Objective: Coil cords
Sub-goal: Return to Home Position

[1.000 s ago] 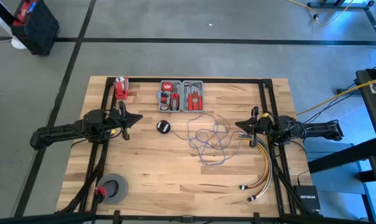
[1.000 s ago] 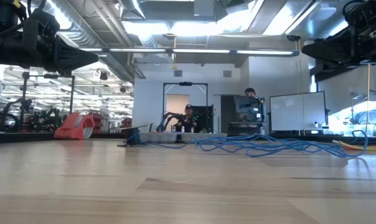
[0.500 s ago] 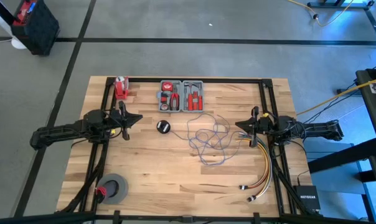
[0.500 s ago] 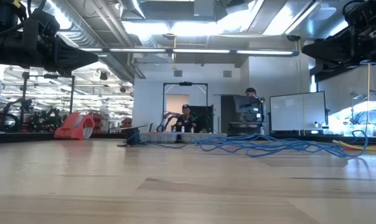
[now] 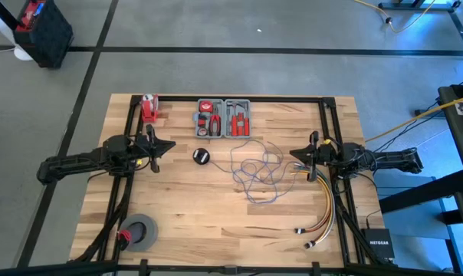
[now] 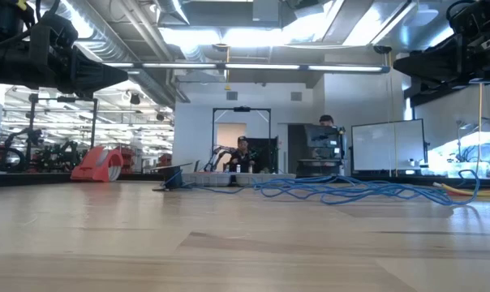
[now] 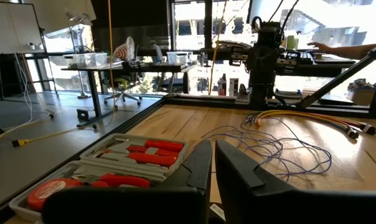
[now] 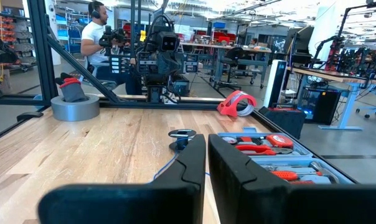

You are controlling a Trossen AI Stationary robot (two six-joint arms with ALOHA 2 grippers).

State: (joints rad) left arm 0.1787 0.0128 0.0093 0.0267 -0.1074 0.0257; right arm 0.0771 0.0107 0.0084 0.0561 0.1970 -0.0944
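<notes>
The thin blue-purple cords [image 5: 254, 170] lie in a loose tangle on the wooden table's middle, right of centre; they also show in the low view [image 6: 342, 190] and the left wrist view [image 7: 275, 146]. My left gripper [image 5: 169, 145] hovers shut above the table's left side, pointing toward the cords. My right gripper [image 5: 295, 157] hovers shut above the table's right side, just right of the tangle. Neither touches anything.
A grey tool tray [image 5: 224, 117] with red-handled tools sits at the far middle. A black round spool lies left of the cords. A red tape dispenser [image 5: 149, 107] stands far left, a grey tape roll [image 5: 139, 231] near left. Thick yellow-orange-red cables [image 5: 323, 215] lie at right.
</notes>
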